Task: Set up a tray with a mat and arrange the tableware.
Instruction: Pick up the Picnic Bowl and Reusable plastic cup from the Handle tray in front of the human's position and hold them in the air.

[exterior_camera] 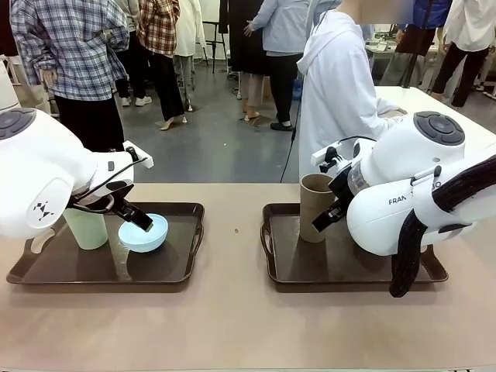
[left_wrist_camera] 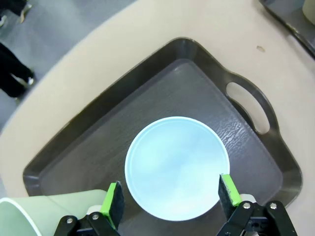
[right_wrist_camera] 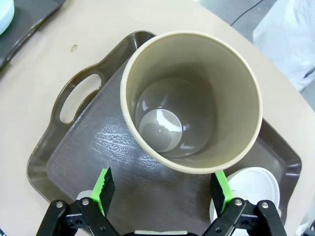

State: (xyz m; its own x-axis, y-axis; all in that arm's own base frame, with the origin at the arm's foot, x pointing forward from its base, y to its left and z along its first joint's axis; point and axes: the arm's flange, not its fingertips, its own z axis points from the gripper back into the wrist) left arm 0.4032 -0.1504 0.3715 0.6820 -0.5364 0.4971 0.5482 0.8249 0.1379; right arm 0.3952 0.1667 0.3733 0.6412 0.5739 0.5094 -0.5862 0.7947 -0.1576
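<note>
- The table (exterior_camera: pixel 232 333) carried two dark handled trays set well apart, your left tray (exterior_camera: pixel 178 263) and your right tray (exterior_camera: pixel 310 271), apparently one setting for each arm; their floors looked grained, and whether that was a mat could not be told
- A person (exterior_camera: pixel 337 93) in white stood at the far side, behind the right tray
- The brown cup (right_wrist_camera: pixel 197 59) stood upright on the right tray near its handle end, mouth open toward your wrist camera
- The pale green cup (exterior_camera: pixel 87 229) stood upright at the back of the left tray, just beside the light blue bowl (left_wrist_camera: pixel 177 167), a pairing that read as a finished cup-and-bowl set
- The white bowl (right_wrist_camera: pixel 256 187) sat on the right tray just beside the brown cup, likely placed to mirror the other tray
- Your left gripper (left_wrist_camera: pixel 171 196) hung over the light blue bowl with jaws wide apart and empty; its green pads (left_wrist_camera: pixel 112 201) flanked the bowl's near rim, the bowl between them with no contact visible
- Your right gripper (right_wrist_camera: pixel 162 189) was likewise spread and holding nothing; the brown cup lay just ahead of the gap, and the white bowl just outside one pad
</note>
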